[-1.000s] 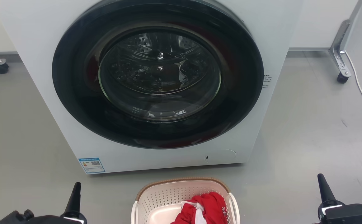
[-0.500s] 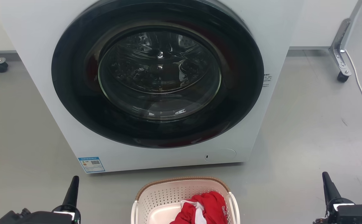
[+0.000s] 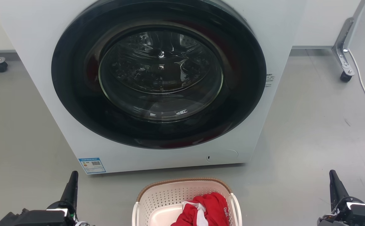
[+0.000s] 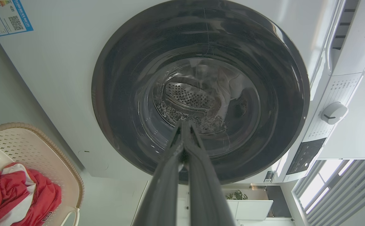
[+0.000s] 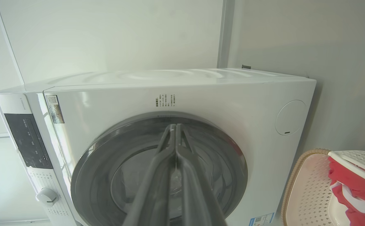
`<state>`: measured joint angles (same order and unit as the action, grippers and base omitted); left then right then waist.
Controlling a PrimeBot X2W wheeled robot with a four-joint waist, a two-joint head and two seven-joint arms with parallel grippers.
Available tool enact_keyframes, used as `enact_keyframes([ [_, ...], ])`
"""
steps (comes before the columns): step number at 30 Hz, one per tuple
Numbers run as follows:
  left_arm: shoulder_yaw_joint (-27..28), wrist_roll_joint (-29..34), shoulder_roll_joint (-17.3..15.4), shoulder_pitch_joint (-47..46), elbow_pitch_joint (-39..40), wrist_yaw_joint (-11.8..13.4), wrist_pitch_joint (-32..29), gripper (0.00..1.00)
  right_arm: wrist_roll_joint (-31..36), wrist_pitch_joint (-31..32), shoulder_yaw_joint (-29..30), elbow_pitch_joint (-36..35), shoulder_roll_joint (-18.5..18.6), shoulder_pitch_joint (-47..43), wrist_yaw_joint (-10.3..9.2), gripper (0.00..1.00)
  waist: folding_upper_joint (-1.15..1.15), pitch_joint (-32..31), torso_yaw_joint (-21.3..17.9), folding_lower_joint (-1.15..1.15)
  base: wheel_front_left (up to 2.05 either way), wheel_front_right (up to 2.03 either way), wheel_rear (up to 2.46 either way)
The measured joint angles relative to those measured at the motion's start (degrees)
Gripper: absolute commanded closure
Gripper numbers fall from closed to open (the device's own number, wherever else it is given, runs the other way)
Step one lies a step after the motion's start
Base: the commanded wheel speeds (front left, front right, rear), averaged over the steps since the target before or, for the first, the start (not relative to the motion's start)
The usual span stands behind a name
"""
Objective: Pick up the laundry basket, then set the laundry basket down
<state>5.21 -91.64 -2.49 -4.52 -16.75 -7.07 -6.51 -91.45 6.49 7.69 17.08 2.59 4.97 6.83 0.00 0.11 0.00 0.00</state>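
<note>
Main risk I see: the basket (image 3: pixel 166 197) is wider than a jaw, so it needs both sides taken evenly; grab 1 handle or 1 rim edge alone and it tips, dumping the red clothes (image 3: pixel 207 207). The thin white loops look easy to miss or slip off, and the head view cuts off the basket's near half, so I can't judge alignment well. The washer (image 3: pixel 28 37) stands just past the basket, so a forward swing on the lift could hit its door. Left gripper (image 3: pixel 72 182) and right gripper (image 3: pixel 334 183) are both empty, the 2 fingers pressed together, pointing at the washer. The basket sits on the floor between them, right of the left gripper, left of the right, well apart from both.
</note>
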Motion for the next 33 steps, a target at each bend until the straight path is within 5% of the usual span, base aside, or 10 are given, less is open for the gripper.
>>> enact_keyframes([
  [33, 0.0, -0.1, 0.0, 0.0, -0.1, 0.0, 0.0, 1.00, -0.1, 0.0, 0.0, 0.0, -0.1, 0.2, 0.01, 1.00, 0.00, 0.0, 0.0, 0.00, 0.00, 0.00, 0.00],
])
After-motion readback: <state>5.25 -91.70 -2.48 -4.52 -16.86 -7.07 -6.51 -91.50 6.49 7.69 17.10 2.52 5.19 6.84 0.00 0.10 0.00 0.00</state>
